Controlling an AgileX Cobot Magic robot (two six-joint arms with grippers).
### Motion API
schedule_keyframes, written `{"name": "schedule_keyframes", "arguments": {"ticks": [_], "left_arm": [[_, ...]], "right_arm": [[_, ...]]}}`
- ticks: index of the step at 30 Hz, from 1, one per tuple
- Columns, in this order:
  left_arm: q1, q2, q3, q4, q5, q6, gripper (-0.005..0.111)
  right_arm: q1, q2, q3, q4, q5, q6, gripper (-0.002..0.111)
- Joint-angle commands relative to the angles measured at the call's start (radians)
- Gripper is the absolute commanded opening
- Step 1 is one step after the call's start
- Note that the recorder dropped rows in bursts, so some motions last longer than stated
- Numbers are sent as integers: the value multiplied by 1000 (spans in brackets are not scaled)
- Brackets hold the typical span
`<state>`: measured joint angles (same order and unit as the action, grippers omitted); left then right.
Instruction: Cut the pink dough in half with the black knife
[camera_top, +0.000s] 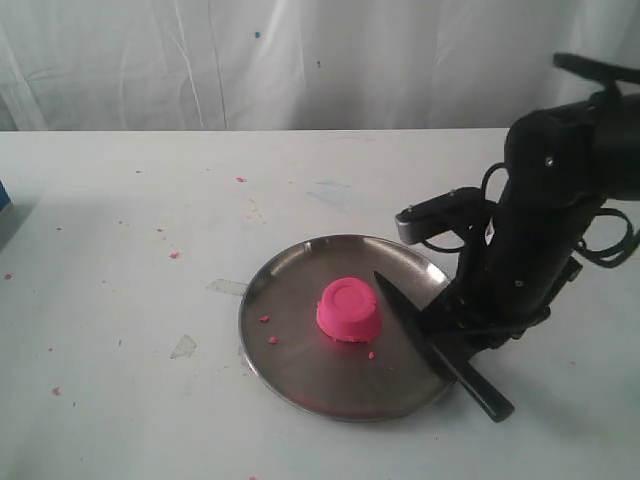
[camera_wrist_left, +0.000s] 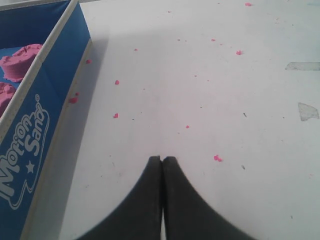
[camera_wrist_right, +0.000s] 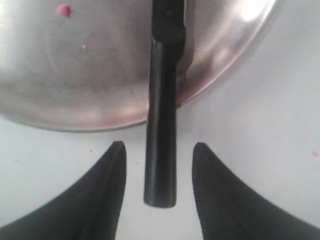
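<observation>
The pink dough is one whole flat-topped dome in the middle of the steel plate. The black knife lies slanted over the plate's right rim, blade on the plate, handle end on the table. My right gripper is open and straddles the knife handle; white table shows on both sides between the handle and its fingers. In the exterior view the right arm stands over the handle. My left gripper is shut on nothing, low over bare table, and does not show in the exterior view.
A blue sand box holding other pink lumps stands beside the left gripper; its corner shows at the exterior view's left edge. Pink crumbs dot the white table, and a few lie on the plate. A white curtain hangs behind.
</observation>
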<state>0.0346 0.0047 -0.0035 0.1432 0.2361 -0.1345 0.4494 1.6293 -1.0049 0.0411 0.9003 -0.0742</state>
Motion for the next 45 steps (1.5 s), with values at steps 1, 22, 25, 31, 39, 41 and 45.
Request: {"name": "schedule_keyframes", "arguments": {"ticks": [1, 22, 25, 31, 39, 41, 45], "left_arm": [[4, -5, 4, -8, 2, 0, 0], [4, -5, 4, -8, 2, 0, 0], [4, -5, 4, -8, 2, 0, 0], [4, -5, 4, -8, 2, 0, 0], [4, -5, 4, -8, 2, 0, 0], [4, -5, 4, -8, 2, 0, 0], [4, -5, 4, -8, 2, 0, 0]], "right_arm": [[73, -119, 7, 128, 62, -96, 41], [481, -54, 86, -817, 9, 576, 36], [477, -50, 109, -819, -72, 578, 36], [475, -50, 123, -819, -64, 598, 36], [518, -50, 121, -778, 223, 572, 36], [554, -50, 121, -809, 264, 574, 36], [641, -50, 121, -815, 260, 576, 36]]}}
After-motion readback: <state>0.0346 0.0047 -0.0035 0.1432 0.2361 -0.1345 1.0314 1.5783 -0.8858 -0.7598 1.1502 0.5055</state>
